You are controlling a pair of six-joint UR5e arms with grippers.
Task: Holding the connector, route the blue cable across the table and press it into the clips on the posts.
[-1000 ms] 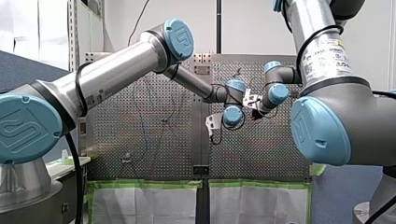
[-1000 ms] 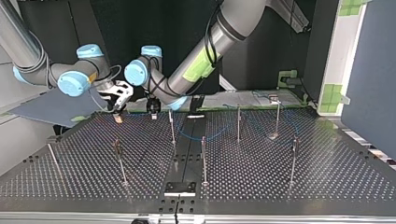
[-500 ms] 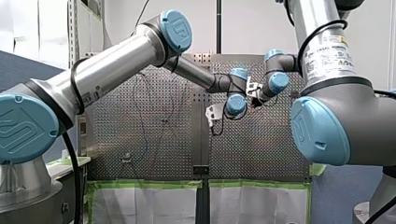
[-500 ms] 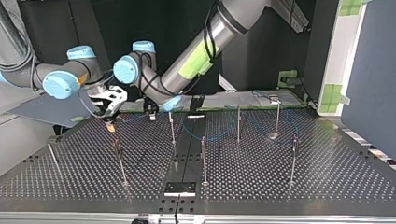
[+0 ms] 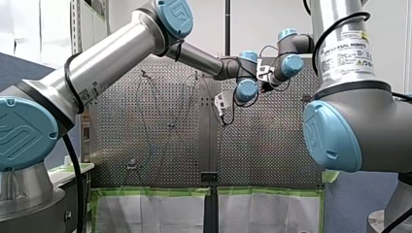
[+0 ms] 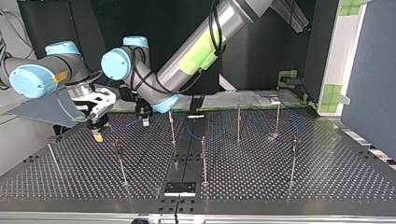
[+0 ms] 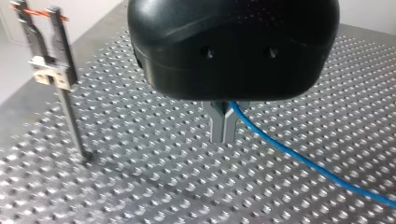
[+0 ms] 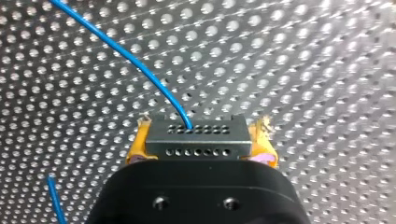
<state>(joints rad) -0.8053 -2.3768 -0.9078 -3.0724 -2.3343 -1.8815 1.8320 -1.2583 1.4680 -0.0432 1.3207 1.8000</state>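
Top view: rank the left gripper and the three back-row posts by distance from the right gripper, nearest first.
1. The left gripper, just to the view's right of the right gripper.
2. The first back post, next along, close beside the left gripper.
3. The middle back post, right of the view's centre.
4. The far back post, towards the view's right edge.

The grey connector [image 8: 198,135], with two rows of holes, sits clamped in my right hand [image 8: 201,148], the blue cable [image 8: 122,50] leaving one row over the bench [image 8: 303,70].
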